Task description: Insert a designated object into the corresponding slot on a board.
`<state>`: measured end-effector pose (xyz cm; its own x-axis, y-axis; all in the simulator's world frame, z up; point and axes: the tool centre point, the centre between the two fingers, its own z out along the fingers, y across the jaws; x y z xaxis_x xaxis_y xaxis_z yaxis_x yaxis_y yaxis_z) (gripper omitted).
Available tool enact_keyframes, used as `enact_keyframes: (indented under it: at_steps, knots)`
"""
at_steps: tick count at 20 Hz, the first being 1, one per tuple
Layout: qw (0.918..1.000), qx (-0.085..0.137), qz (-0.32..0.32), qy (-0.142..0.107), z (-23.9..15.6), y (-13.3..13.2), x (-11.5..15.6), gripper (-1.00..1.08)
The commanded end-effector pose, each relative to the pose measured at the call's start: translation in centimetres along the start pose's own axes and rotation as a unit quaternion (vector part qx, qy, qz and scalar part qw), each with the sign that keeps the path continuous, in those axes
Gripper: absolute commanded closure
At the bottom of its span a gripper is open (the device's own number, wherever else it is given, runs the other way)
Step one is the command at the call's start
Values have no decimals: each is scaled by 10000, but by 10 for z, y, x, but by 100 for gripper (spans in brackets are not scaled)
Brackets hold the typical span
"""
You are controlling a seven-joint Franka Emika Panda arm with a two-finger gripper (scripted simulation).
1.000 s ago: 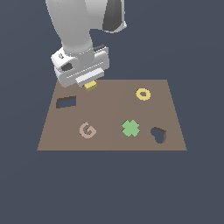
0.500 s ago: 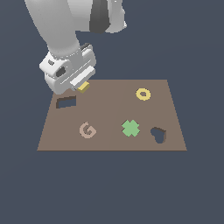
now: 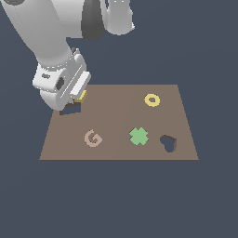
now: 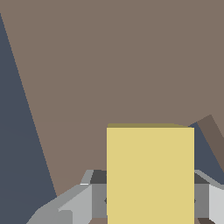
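The yellow block point(image 3: 82, 96) peeks out under the gripper point(image 3: 76, 99), which is shut on it just above the board's point(image 3: 121, 109) corner at the exterior view's left. Directly below lies the dark slanted slot point(image 3: 70, 109), partly hidden by the hand. In the wrist view the block point(image 4: 150, 173) fills the space between the grey fingers point(image 4: 83, 201), with a dark wedge of the slot point(image 4: 204, 148) showing beside it over the brown board point(image 4: 109, 65).
On the board sit a tan G point(image 3: 93, 138), a green cross point(image 3: 138, 136), a yellow ring point(image 3: 152, 100) and a dark heart-shaped cutout point(image 3: 168, 143). The large white arm point(image 3: 46, 42) leans in from the exterior view's upper left.
The gripper has carried the yellow block toward the exterior view's left and lower, from mid-back of the board to just above the slot.
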<state>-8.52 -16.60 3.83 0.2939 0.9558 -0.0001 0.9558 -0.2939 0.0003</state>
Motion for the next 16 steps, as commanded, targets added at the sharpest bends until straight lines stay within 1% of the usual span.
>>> enact_keyframes:
  at_steps: [1, 4, 9, 16]
  knots:
    - [9990, -3, -442, 0, -1, 9, -3, 108]
    - [9960, -2, -897, -1, -1, 19, -4, 108]
    - [9883, -1, -1527, -1, -2, 34, -5, 108]
    - [9770, 1, -2134, -1, -2, 47, -3, 108]
